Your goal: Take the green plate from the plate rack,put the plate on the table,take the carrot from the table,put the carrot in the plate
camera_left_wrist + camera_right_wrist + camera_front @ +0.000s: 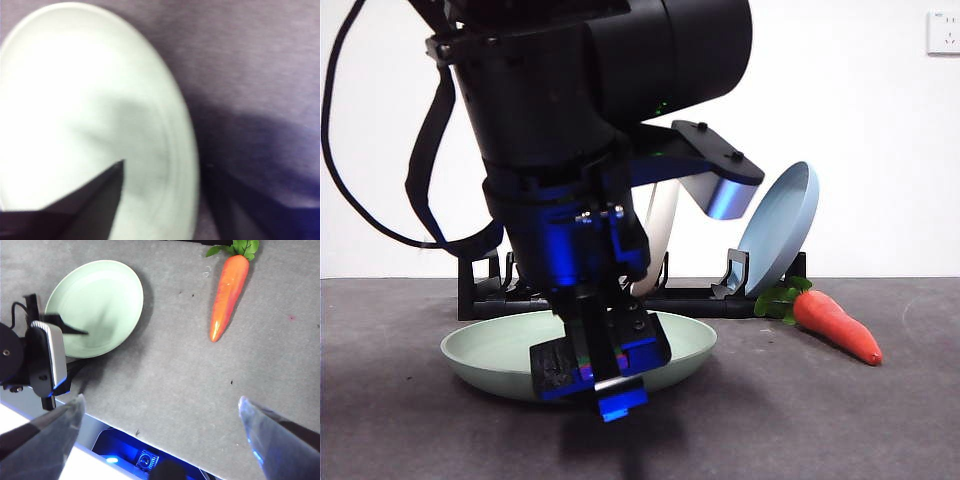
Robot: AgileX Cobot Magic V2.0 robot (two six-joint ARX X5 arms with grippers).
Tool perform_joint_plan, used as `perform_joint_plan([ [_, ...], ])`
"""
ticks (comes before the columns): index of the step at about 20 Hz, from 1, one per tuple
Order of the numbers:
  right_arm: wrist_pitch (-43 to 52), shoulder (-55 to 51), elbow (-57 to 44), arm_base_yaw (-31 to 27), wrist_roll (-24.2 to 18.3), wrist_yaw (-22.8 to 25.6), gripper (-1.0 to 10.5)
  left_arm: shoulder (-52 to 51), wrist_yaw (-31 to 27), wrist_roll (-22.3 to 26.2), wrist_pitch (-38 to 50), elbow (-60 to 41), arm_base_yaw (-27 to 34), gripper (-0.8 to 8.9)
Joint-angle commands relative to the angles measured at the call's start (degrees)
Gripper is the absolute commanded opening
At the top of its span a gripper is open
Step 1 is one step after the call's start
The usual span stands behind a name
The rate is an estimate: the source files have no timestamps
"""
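The green plate (490, 350) lies flat on the table (840, 420), in front of the plate rack (690, 300). My left gripper (595, 380) is low at the plate's near rim. In the left wrist view its jaws stand apart, one over the plate (75, 100) and one outside the rim, so the left gripper (165, 165) is open. The carrot (835, 325) lies on the table to the right, leaves toward the rack. My right gripper (161, 400) is open and empty, high above the table, with the carrot (227, 295) and the plate (100, 300) below it.
A blue plate (782, 225) and a cream-white plate (660, 235) stand in the rack behind the left arm. The left arm's body hides part of the rack's middle in the front view. A bare stretch of table (175, 365) lies between plate and carrot.
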Motion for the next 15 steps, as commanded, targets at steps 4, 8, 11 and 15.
perform_joint_plan([
  [4, 1.2, 1.3, 0.1, 0.1, 0.5, -0.1, 6.0, -5.3, 3.1, -4.6, -6.3, 2.2, -0.5, 2.91],
  [8, 6.3, 5.9, 0.1, 0.1, 1.0, -0.1, 6.0, -14.8, 3.8, -9.4, -11.9, 9.9, -1.0, 2.91],
  [11, 13.8, 12.6, 0.1, 0.1, 2.4, 0.0, 6.0, -22.7, 5.4, -16.5, -15.6, 17.8, -1.6, 2.91],
  [15, 25.2, 24.8, 0.1, 1.1, 3.6, 0.4, 6.0, -30.8, 7.9, -21.0, -19.2, 26.9, -1.9, 2.91],
])
